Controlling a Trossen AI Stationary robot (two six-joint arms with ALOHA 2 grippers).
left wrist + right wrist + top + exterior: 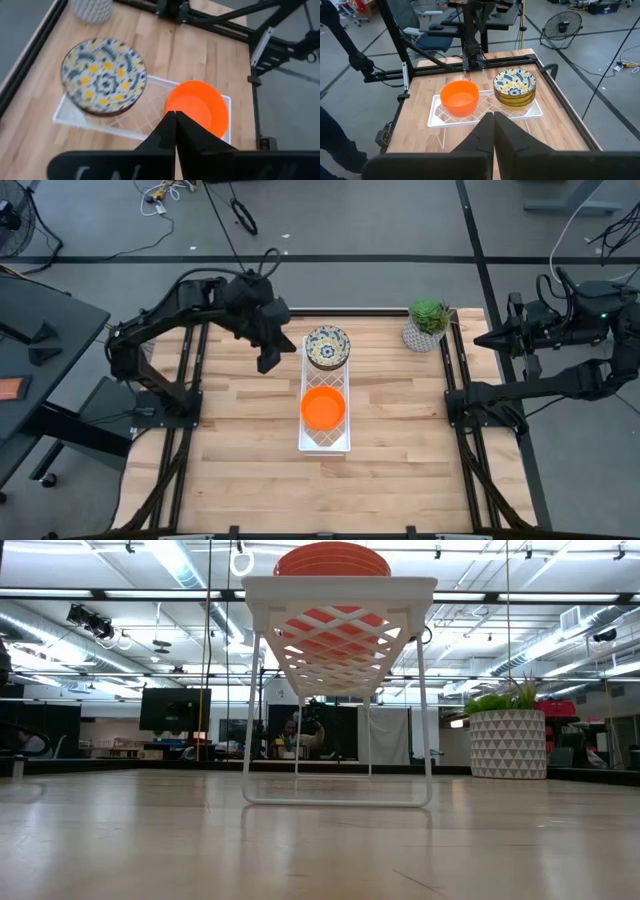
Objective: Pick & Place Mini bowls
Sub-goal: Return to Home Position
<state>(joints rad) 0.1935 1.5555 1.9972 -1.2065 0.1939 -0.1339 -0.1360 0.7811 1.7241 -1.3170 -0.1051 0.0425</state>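
Observation:
A white wire rack stands mid-table on thin legs. A stack of orange mini bowls rests in its near end, and a stack of white mini bowls with a blue-and-yellow flower pattern rests in its far end. My left gripper hangs shut and empty in the air just left of the rack's far end. In its wrist view the shut fingertips point toward the orange mini bowls. My right gripper waits shut and empty beyond the table's right edge, facing the rack.
A potted green plant in a white patterned pot stands at the far right of the table. Bare wood lies near, left and right of the rack. Black frame rails run along both table sides.

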